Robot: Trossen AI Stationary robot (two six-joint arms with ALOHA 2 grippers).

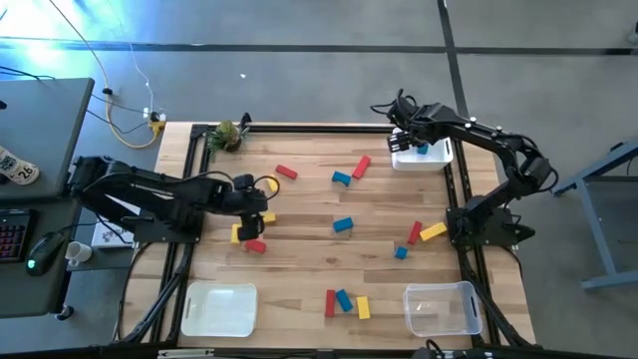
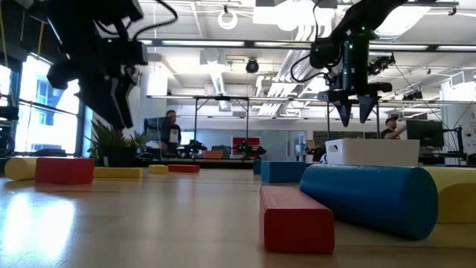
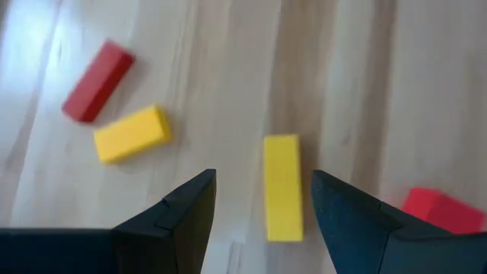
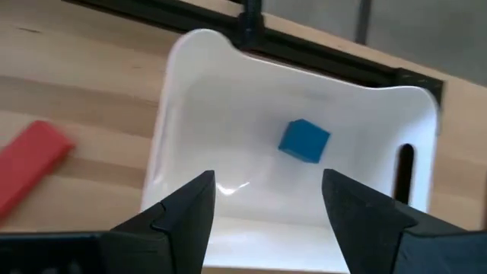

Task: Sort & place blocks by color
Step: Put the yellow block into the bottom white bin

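My right gripper (image 4: 266, 209) hangs above the white bin (image 4: 190, 91) at the table's far right corner, fingers spread wide and empty; a blue cube (image 4: 304, 141) lies inside that bin. My left gripper (image 3: 262, 205), also spread wide, hovers above a yellow bar (image 3: 282, 186) on the table, well left of the bin.

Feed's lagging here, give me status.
Right gripper open above white bin, blue block inside. Left gripper open, hovering above yellow bar on table. Nothing in the way.
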